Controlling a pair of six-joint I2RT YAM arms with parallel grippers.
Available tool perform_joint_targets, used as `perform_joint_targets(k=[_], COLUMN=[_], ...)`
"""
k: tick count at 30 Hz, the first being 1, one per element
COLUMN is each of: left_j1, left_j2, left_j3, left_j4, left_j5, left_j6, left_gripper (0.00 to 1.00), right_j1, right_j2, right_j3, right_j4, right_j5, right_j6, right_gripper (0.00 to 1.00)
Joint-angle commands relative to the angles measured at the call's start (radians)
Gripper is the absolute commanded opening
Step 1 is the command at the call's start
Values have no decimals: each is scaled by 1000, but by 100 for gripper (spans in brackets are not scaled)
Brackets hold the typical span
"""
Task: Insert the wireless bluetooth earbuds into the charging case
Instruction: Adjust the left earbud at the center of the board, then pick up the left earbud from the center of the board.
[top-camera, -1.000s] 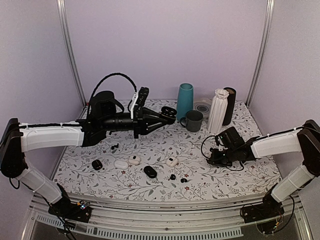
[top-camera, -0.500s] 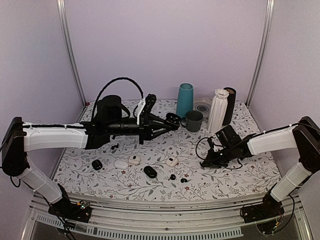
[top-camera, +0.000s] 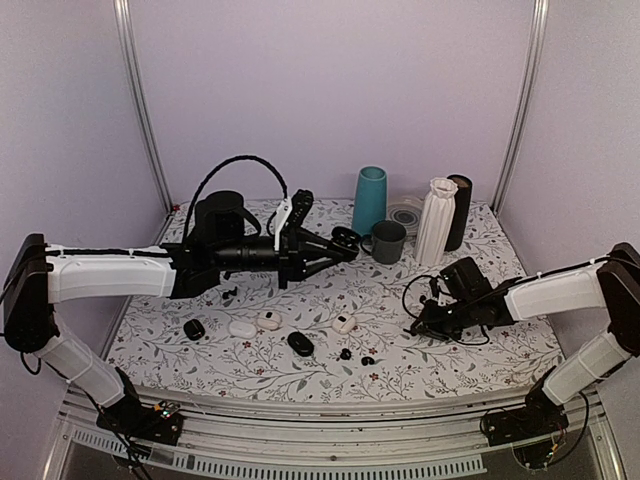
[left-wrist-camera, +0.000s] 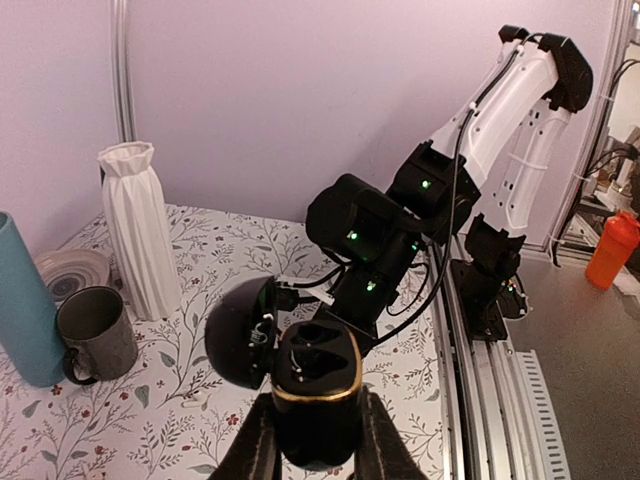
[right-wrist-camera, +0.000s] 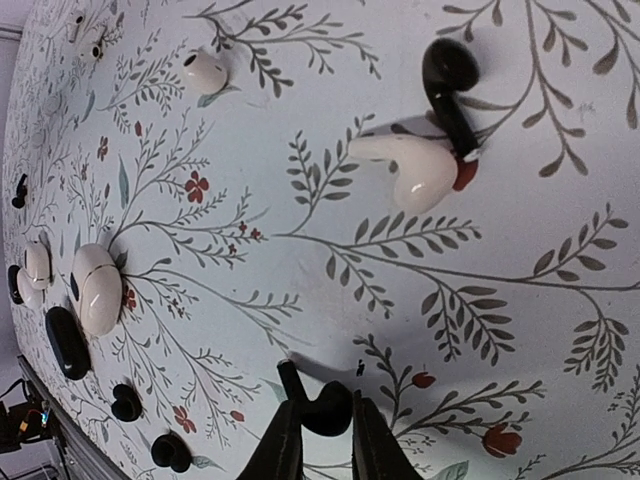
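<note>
L claw clenched on open charging case, lid flipped up, held off table; R claw part open around black earbud, two more black buds to its left.

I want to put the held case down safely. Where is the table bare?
Bare: between the grey mug and the white case; the near right corner, right of the loose black earbuds. Crowded: the front-left row of cases.
</note>
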Motion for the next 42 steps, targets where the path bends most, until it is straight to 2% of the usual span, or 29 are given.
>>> perform_joint_targets(k=[1, 8, 10, 16, 19, 23, 42], left_j1=[-8, -9, -8, -7, -9, -8, -7], left_j2=[-7, -3, -5, -5, 1, -1, -35], left_j3=[16, 21, 20, 17, 21, 23, -4], left_j4=[-2, 2, 2, 8, 17, 13, 17], left_j5=[-6, 1, 1, 2, 10, 10, -1], left_j6=[13, 9, 8, 6, 2, 5, 9], left_gripper=[0, 0, 0, 0, 0, 0, 0], right_j1=[7, 9, 12, 54, 56, 59, 60], right_j2=[-53, -55, -78, -157, -141, -143, -5], right_j3=[-10, 7, -5, -47, -59, -113, -89], right_j4=[-18, -61, -63, -16, -3, 109, 156], right_j5=[89, 98, 89, 71, 41, -26, 1], right_j6=[30, 31, 54, 143, 172, 275, 571], right_gripper=[18, 18, 22, 25, 26, 26, 28])
